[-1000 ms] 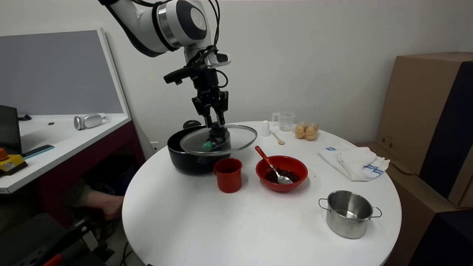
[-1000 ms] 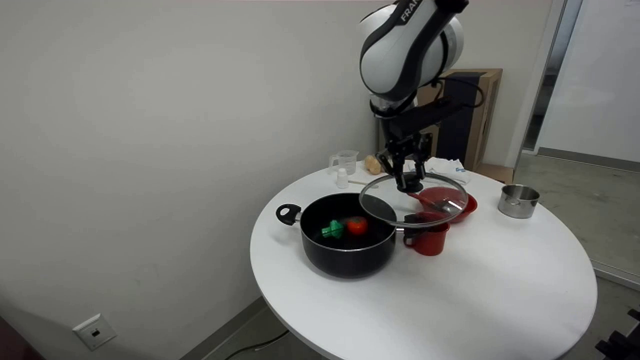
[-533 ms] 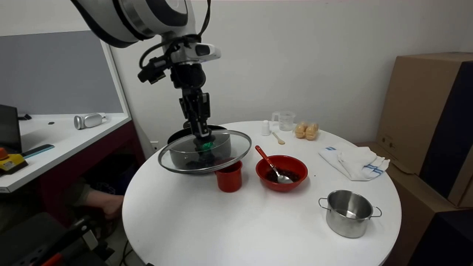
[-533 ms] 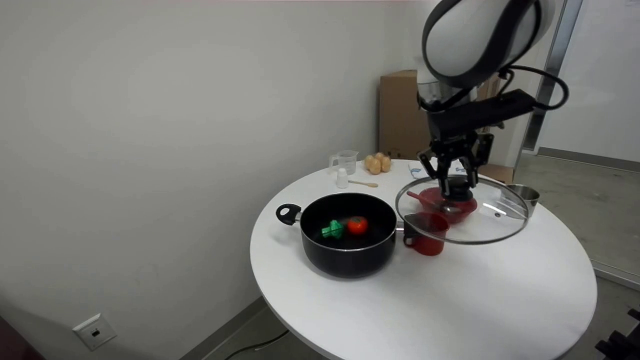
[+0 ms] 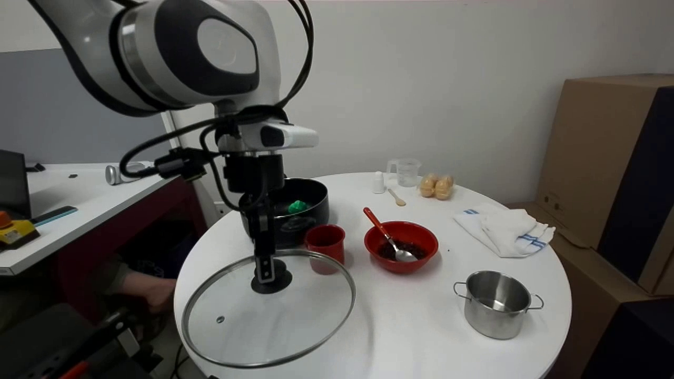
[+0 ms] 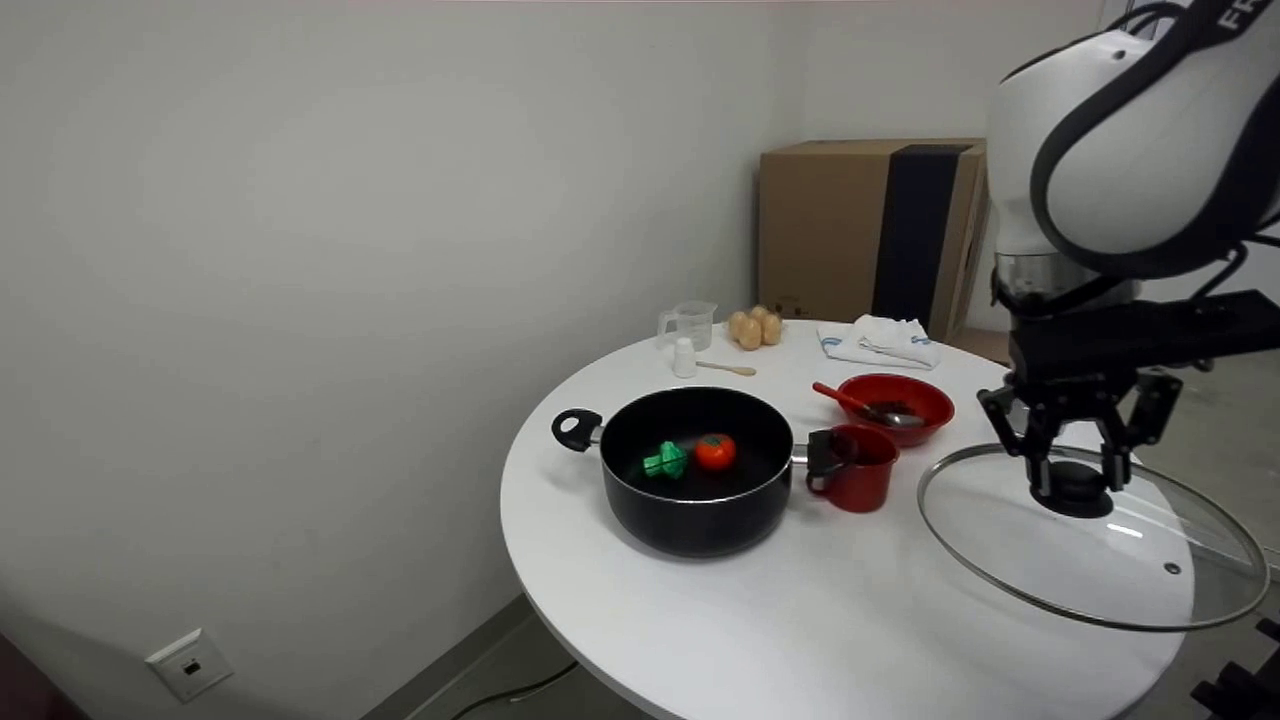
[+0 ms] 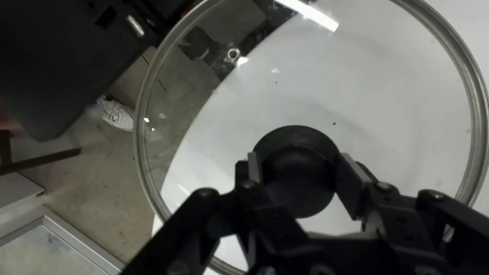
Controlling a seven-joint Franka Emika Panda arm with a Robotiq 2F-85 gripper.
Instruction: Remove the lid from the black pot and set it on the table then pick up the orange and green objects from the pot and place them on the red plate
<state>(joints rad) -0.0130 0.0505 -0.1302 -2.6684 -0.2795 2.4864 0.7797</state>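
Observation:
My gripper [image 7: 300,172] is shut on the black knob of the glass lid [image 7: 366,95]. In both exterior views, it holds the lid [image 5: 295,316] [image 6: 1080,560] above the near part of the white table [image 5: 416,331]. The lid's rim reaches past the table edge. The black pot [image 6: 700,525] stands uncovered. Inside it lie a green piece [image 6: 667,460] and a red-orange tomato-like piece [image 6: 714,452]. In an exterior view the green piece [image 5: 297,206] shows, but the orange one is hidden. The red dish [image 5: 400,267] holds dark bits and a spoon.
A red cup [image 5: 324,242] stands between the black pot and the red dish. A steel pot [image 5: 495,318] is near the table's edge. A towel [image 5: 508,231], eggs [image 5: 437,187], a wooden spoon [image 5: 397,198], a white shaker [image 5: 378,182] and a measuring cup [image 5: 408,172] lie farther back.
The gripper has carried the lid away from above the black pot, past the red cup, toward the table's near edge. It is lower now. The pot and its contents have not moved.

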